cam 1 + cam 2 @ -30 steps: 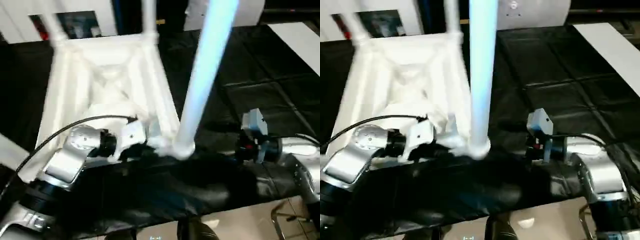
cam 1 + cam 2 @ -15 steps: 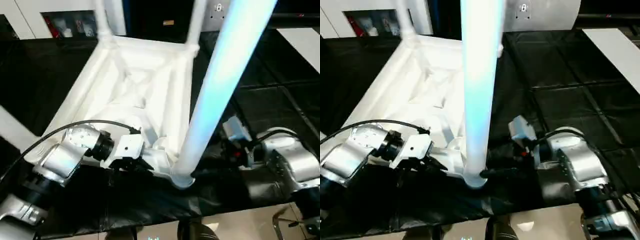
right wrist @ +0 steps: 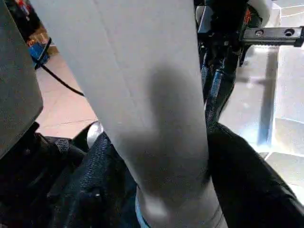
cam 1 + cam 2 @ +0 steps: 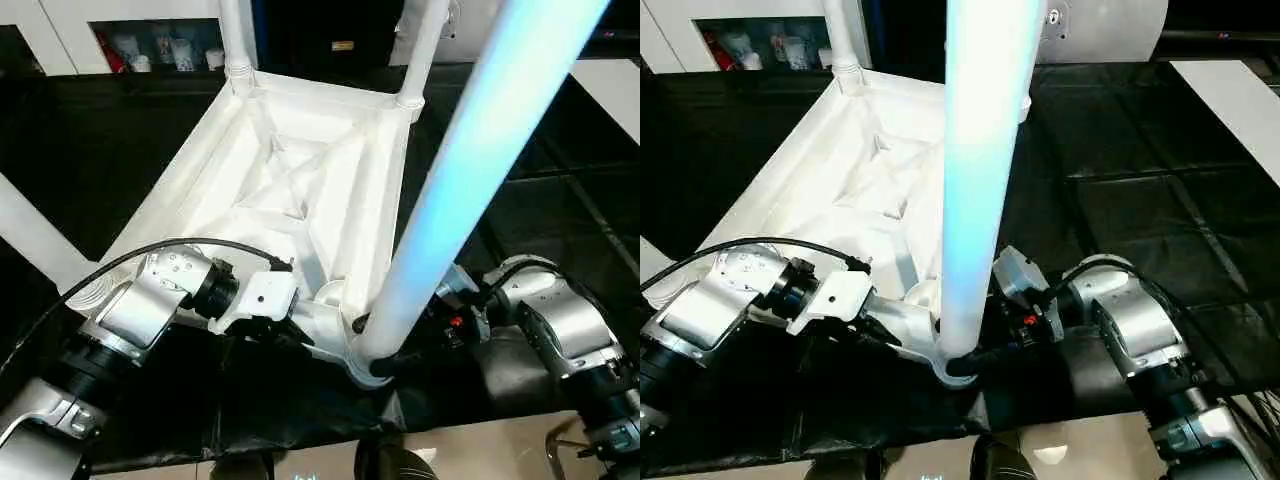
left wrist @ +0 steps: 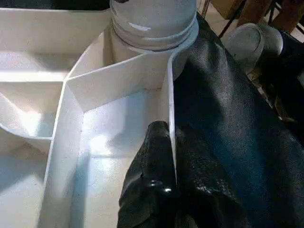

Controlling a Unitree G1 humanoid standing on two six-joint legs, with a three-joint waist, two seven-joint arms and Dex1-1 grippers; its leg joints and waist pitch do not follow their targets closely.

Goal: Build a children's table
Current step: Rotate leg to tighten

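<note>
The thin side wall of the upturned table top (image 4: 300, 190) is pinched between the closed fingers (image 5: 154, 175) of the left gripper (image 5: 172, 142), just beside the near corner socket (image 5: 152, 28). The base of the leg (image 4: 975, 170) standing in that socket is flanked on both sides by the fingers (image 3: 90, 185) of the right gripper (image 3: 161, 190), closed around it. The top lies ribbed side up on a black sheet (image 4: 1120, 150), and two further legs (image 4: 236, 35) are seated at its far corners.

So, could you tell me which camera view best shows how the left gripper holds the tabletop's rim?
The left wrist view: the left gripper pinches the thin rim wall between its fingers, below the corner socket. The two eye views show the left gripper from above, its fingertips partly hidden. The right wrist view shows it behind the near leg.
</note>
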